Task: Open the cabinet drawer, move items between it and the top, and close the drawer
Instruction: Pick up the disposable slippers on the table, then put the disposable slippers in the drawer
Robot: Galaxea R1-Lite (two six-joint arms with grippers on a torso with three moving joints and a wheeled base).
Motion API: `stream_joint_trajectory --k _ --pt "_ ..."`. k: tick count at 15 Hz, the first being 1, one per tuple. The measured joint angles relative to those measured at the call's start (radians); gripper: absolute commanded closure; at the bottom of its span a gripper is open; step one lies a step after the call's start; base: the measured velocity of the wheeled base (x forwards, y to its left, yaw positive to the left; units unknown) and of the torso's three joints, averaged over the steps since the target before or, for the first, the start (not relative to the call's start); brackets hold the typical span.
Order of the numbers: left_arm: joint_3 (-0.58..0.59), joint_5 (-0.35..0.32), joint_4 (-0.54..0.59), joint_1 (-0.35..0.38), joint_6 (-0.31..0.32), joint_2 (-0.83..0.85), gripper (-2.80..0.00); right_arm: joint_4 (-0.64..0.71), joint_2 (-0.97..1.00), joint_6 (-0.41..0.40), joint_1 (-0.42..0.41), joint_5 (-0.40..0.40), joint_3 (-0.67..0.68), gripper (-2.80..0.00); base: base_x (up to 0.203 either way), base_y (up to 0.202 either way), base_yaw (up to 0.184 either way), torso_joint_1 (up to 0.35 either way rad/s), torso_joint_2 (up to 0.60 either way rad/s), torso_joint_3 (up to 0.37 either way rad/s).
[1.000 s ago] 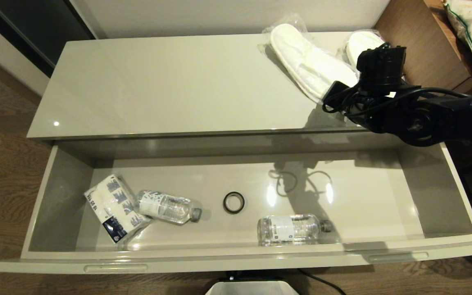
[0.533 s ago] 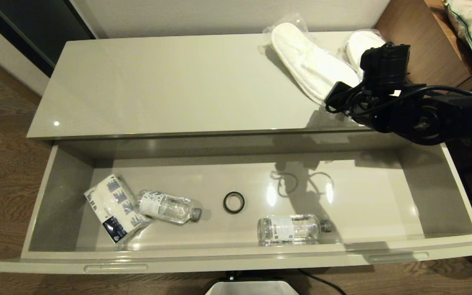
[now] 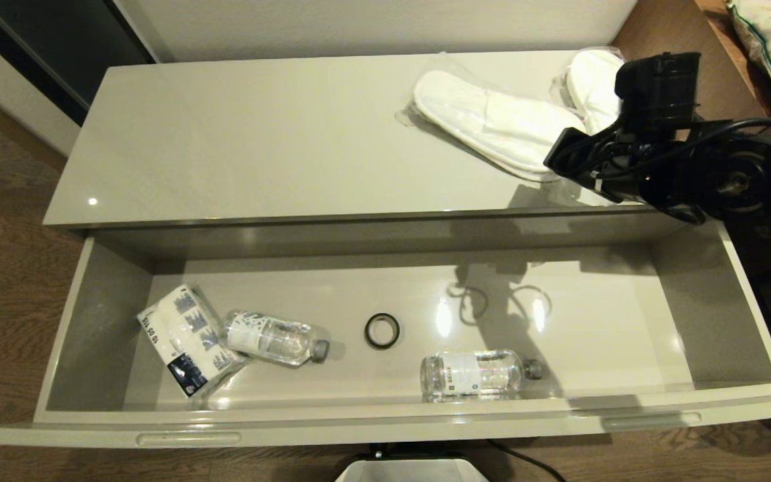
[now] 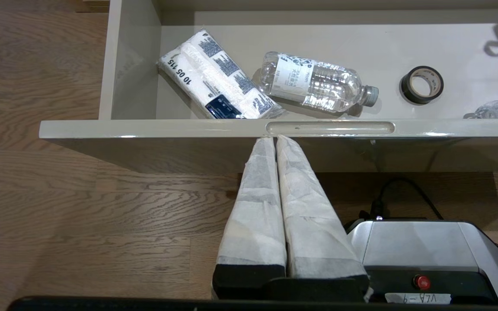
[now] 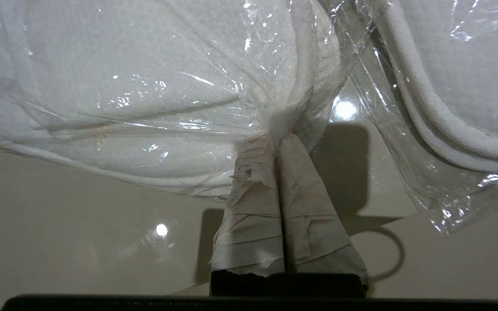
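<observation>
Cabinet drawer (image 3: 747, 321) is pulled fully out below the top (image 3: 278, 134); 2 water bottles (image 3: 476, 375), tissue pack (image 3: 185, 338) & tape roll (image 3: 381, 331) are seen lying inside. Both bagged slippers are found on the top's far right end, the left slipper (image 3: 492, 127) flat, the right slipper (image 3: 593, 84) partly hidden by the arm. Right gripper (image 5: 277, 140) is clenched on the left slipper's plastic bag, which is bunched between the taped tips, just above the top. Left gripper (image 4: 275, 140) is parked before the drawer front, pinched together, nothing held.
</observation>
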Motion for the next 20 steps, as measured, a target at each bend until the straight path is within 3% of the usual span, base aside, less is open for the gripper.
stream_joint_trajectory --k 6,10,16,20 --pt "0.000 0.000 0.000 0.000 0.000 0.000 0.00 0.114 -0.096 -0.001 0.002 0.025 -0.005 0.00 0.000 0.000 0.000 0.000 0.00 0.000" --pt "0.000 0.000 0.000 0.000 0.000 0.000 0.00 0.303 -0.213 -0.017 0.015 0.167 0.010 0.00 0.000 0.000 0.000 0.000 0.00 0.000" --pt "0.000 0.001 0.000 0.000 0.000 0.000 0.00 0.488 -0.426 -0.010 0.065 0.194 0.238 0.00 0.000 0.000 0.000 0.000 0.00 0.000" --pt "0.000 0.000 0.000 0.000 0.000 0.000 0.00 0.685 -0.621 0.045 0.077 0.192 0.381 0.00 0.000 0.000 0.000 0.000 0.00 0.000"
